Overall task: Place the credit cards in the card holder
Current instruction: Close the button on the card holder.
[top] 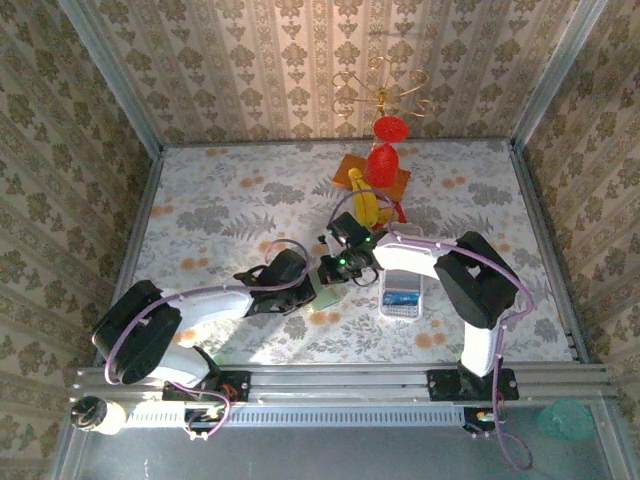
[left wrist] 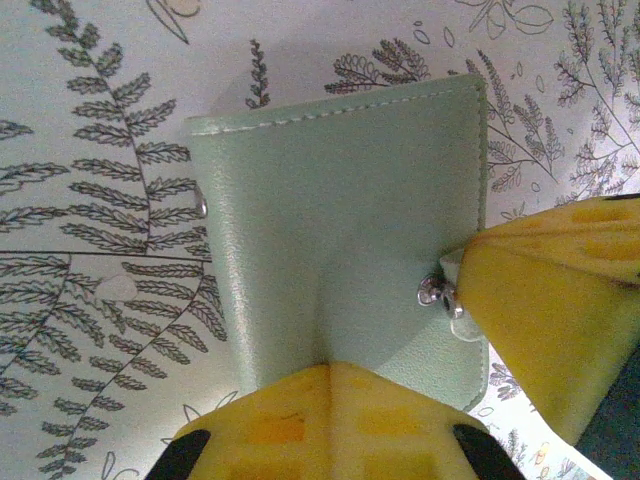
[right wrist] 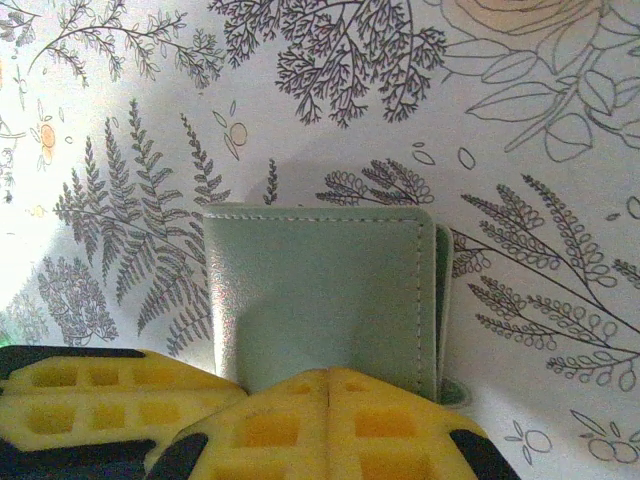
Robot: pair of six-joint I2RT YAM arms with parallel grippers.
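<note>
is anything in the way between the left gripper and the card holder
nothing visible does. the left gripper is shut on the near edge of the card holder, no gap between them. the right gripper is shut on another edge, by the snap.

1. Three walls enclose the table: a back wall (top: 250, 70), a left wall (top: 50, 180) and a right wall (top: 600, 170), all papered in beige with vertical stripes and olive damask motifs.
2. Grey metal posts (top: 110, 75) run along the corners where the walls meet.
3. The tabletop (top: 230, 200) is covered in a pale sheet printed with grey-green leaves and small orange flowers; in the wrist views the print (right wrist: 330, 100) reads as fine-lined ferns and blossoms.
4. An aluminium rail (top: 340, 380) spans the near edge of the table, with a grey-blue strip (top: 330, 455) below it.
5. Warm light falls on the back wall, and a bright patch (top: 260, 345) lies on the near part of the tabletop.
</note>
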